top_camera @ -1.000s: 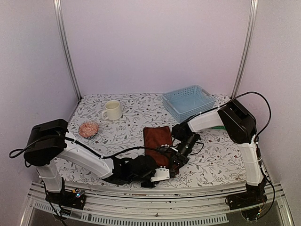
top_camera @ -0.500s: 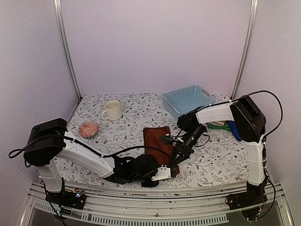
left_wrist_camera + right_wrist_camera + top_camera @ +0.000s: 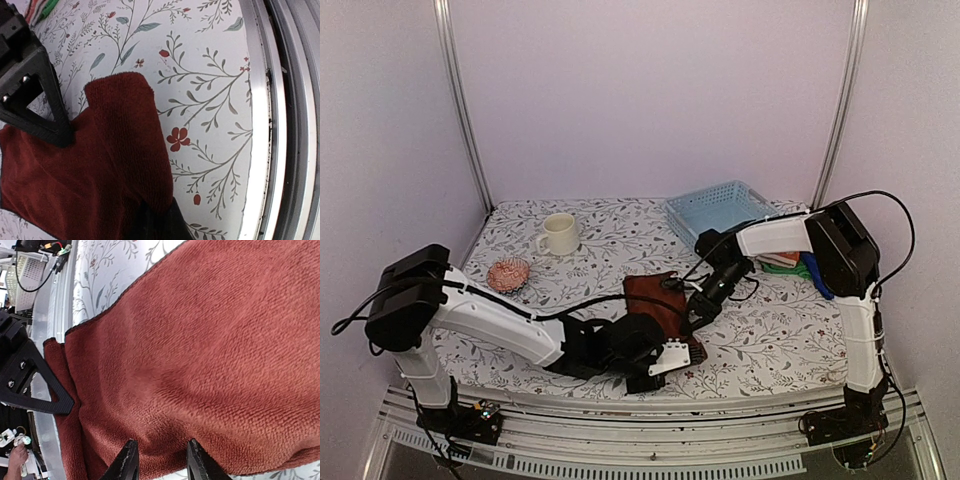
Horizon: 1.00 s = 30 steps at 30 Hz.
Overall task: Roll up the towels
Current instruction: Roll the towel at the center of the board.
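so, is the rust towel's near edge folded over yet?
Yes, in the left wrist view the rust towel has its near edge doubled back over itself.

Soft even light; faint shadows; towel (image 3: 210,340) texture sharp close-up.

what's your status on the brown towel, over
Left gripper shut on rust-brown towel, at its folded near edge. Right gripper open, low over the towel. Mug and basket stand apart, farther back.

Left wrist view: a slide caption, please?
Left gripper pinches the folded edge of the rust-brown towel on the floral table.
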{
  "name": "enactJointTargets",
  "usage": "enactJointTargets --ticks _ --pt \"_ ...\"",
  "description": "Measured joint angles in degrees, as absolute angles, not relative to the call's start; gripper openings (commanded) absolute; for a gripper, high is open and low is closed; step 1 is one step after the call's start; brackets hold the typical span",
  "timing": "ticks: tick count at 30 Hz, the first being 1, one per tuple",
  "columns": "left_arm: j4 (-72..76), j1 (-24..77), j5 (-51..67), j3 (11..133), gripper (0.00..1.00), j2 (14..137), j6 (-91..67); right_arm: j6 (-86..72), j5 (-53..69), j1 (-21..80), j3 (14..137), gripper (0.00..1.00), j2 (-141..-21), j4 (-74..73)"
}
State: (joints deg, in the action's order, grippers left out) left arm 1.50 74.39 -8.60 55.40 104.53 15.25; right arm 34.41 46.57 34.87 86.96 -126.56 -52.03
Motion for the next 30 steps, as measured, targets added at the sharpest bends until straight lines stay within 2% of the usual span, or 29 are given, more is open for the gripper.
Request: enactJointTargets --ticks 8,17,20,26,30 --pt "-0.1 69.7 0.0 56.0 0.00 104.7 9.7 33.4 43.7 34.1 84.6 0.40 -121.1 -49.8" --pt "-2.5 62.0 15.6 59.0 0.00 108.2 3.3 36.1 42.6 31.3 70.1 0.41 -91.5 -42.6" --pt "-3.0 59.5 21.1 61.3 0.00 110.4 1.5 37.8 42.5 31.6 64.5 0.41 -85.3 -40.5" --pt "-3.0 56.3 32.5 63.6 0.00 114.9 -3.0 41.3 38.6 34.5 57.5 0.40 -83.9 -38.6" --pt "-2.5 54.5 38.4 64.2 0.00 116.3 -6.4 43.0 33.5 40.4 54.3 0.43 -83.9 -36.4"
